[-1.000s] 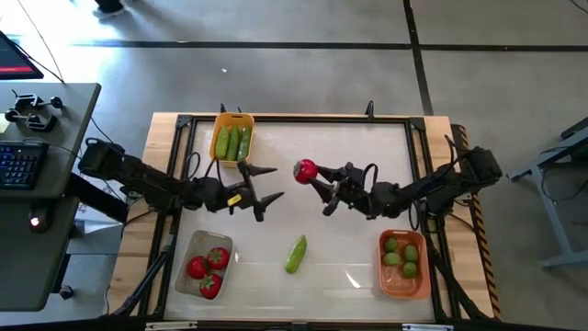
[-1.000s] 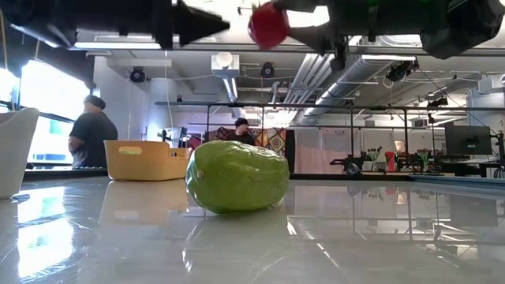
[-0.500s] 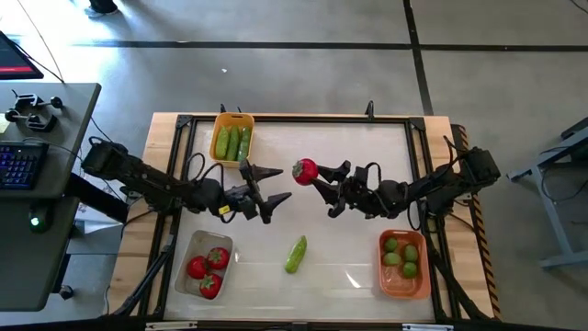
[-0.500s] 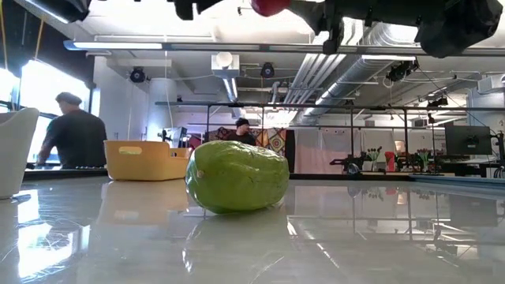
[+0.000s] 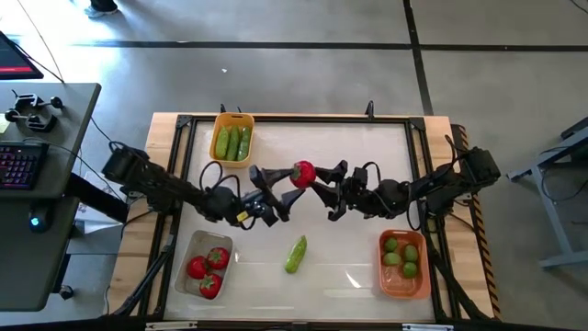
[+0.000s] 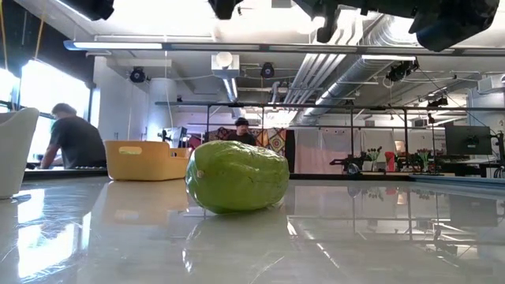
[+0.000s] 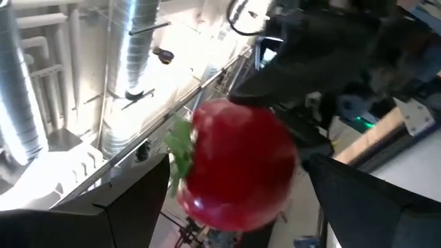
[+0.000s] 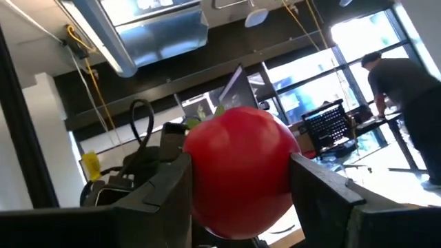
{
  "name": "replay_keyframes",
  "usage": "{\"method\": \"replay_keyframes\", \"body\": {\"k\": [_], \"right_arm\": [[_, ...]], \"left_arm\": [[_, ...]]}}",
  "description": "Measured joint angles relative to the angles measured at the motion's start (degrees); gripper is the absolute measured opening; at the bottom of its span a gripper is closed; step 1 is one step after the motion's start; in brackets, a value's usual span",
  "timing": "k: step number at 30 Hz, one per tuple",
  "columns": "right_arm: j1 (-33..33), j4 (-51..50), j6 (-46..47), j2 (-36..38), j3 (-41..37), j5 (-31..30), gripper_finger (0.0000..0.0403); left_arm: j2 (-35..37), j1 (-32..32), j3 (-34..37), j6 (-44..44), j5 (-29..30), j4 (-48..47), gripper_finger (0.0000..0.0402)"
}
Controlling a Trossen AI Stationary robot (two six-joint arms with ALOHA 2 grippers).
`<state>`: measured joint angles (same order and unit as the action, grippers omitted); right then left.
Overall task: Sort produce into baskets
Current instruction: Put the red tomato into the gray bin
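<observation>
Yellow basket (image 5: 232, 138): cucumbers. Clear basket (image 5: 205, 263): three tomatoes. Orange basket (image 5: 404, 265): limes. Right gripper (image 5: 314, 178) clamps tomato (image 5: 303, 173); left gripper (image 5: 273, 190) spread beside it.

Place: robotics lab or workshop
Ceiling: exposed silver ducts (image 6: 387, 47) and pipes
Floor: bare concrete (image 5: 303, 74)
Background: a person (image 6: 72, 136) at workbenches, monitors (image 6: 467, 140)
Side: desk with keyboard (image 5: 18, 170)
</observation>
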<state>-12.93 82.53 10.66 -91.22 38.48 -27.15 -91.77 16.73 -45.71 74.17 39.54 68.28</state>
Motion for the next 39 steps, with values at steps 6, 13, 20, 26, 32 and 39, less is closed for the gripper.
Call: {"method": "replay_keyframes", "body": {"k": [6,13,20,26,32,39], "right_arm": [[0.02,-0.14,1.01,0.0,0.0,0.84,0.0197],[0.04,-0.93,1.09,0.0,0.0,-0.1,0.0198],[0.24,-4.7,0.74,0.0,0.0,-6.88,0.0223],[0.04,-5.64,-3.92,0.01,-0.02,-9.74,0.0242],[-1.47,-5.67,-7.85,1.35,-0.02,-10.3,0.0251],[-4.69,-5.81,-16.35,2.95,-0.03,-12.57,0.0252]], "left_arm": [[-0.77,-0.02,-0.77,-0.48,0.55,0.54,0.0333],[-0.8,0.02,-0.77,-0.36,3.35,0.14,0.0285],[-0.8,0.26,-0.77,-0.19,8.17,-4.21,0.0174],[-0.78,0.33,-0.77,-0.52,11.77,-5.53,0.016],[-0.74,0.09,-0.77,-4.08,12.4,-9.48,0.0159],[-0.63,-3.22,1.32,-16.7,9.45,-18.46,0.0158]]}}
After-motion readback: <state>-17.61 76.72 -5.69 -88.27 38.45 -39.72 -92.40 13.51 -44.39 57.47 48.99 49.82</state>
